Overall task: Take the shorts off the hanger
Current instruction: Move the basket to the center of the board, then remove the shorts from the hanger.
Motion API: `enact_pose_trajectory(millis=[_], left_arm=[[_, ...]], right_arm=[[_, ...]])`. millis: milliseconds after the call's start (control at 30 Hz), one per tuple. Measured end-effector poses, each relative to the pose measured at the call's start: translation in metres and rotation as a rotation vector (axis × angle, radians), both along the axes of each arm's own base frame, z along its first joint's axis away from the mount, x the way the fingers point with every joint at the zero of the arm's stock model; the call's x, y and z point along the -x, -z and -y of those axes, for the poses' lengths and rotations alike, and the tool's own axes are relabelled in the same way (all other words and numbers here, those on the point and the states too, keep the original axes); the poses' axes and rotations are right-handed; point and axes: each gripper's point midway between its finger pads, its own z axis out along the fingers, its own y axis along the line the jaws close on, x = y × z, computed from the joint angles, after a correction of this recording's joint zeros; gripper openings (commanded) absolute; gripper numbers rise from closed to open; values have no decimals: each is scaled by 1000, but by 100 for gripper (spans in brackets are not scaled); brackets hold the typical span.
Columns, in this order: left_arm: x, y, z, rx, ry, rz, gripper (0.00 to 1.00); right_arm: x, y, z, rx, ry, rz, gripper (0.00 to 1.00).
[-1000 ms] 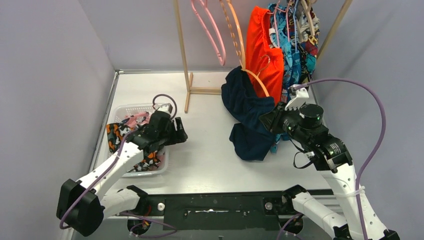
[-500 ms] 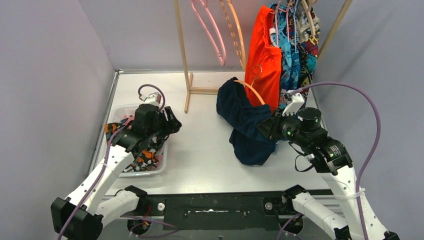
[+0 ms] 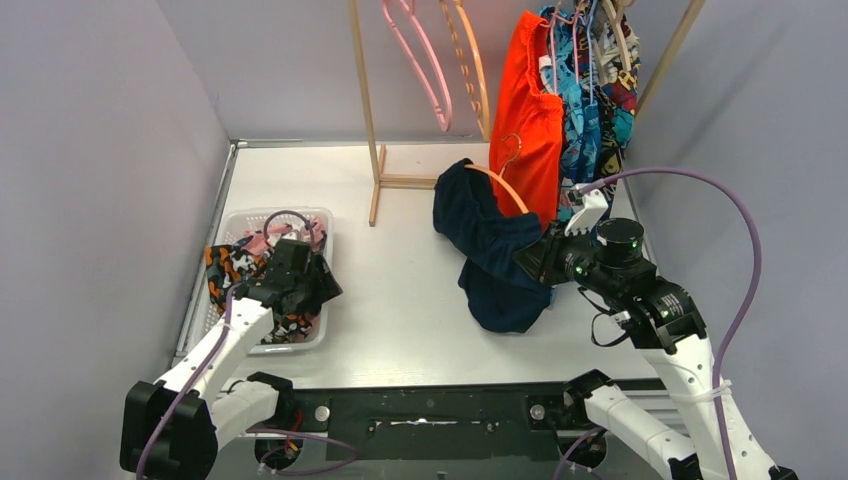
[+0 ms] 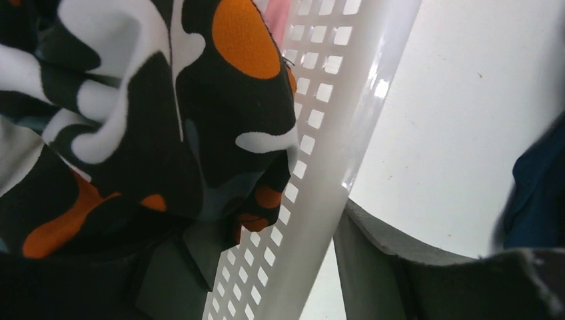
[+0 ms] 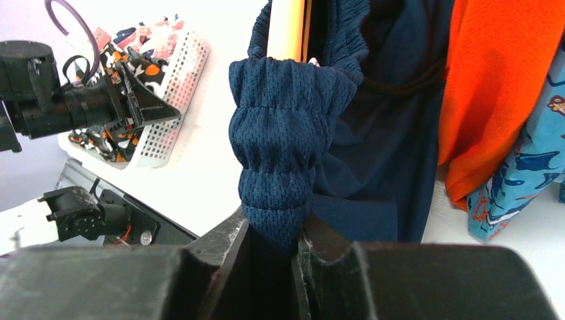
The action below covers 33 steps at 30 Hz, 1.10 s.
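My right gripper [image 3: 537, 262] is shut on the bunched waistband of the plain navy shorts [image 3: 488, 240], pinched between its fingers in the right wrist view [image 5: 283, 200]. The shorts still hang over an orange hanger [image 3: 507, 183], which also shows in the right wrist view [image 5: 288, 30], and their lower part droops onto the table. My left gripper [image 3: 312, 288] is open, low at the white basket [image 3: 322, 228]. Its jaws straddle the basket's perforated right wall [image 4: 333, 147]. Black shorts with orange-white print [image 4: 133, 120] lie in the basket beside it.
Orange-red shorts [image 3: 525, 110] and teal-blue patterned shorts [image 3: 590, 95] hang on the wooden rack [image 3: 365, 110] at the back. An empty pink hanger [image 3: 420, 60] hangs there too. Pink printed shorts [image 3: 265, 240] lie in the basket. Purple walls close in on both sides.
My left arm has drawn back toward the near left and dropped to the basket's right wall. The navy shorts and hanger shifted slightly toward the near side, still in my right gripper.
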Motion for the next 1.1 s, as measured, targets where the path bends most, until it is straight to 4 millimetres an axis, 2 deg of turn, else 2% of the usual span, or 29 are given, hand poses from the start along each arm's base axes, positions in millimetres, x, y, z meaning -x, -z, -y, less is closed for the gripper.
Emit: enact_pose_trajectory(millis=[67,133,200,367,467,733,900,1100], left_arm=[[-1,-4,1,2,5,0,61],[-6,-16,3,8,13,25,64],[-13,-35,5,21,21,75,66],[-30,-96,19,97,77,259,67],[-33,-120,31,151,132,332,68],[-31,-149,67,304,301,414,69],[-29,-171,90,399,419,480,65],[-17,-189,118,402,576,578,64]], right_arm=[[2,0,-2,-2,-17,0,0],[4,0,-4,-4,-39,1,0],[6,1,-7,-5,-66,1,0],[15,11,-16,-4,-151,-13,0],[22,20,-21,1,-211,-23,0],[47,40,-36,-1,-408,-18,0],[63,44,-49,-28,-540,23,0],[70,50,-64,-44,-643,48,0]])
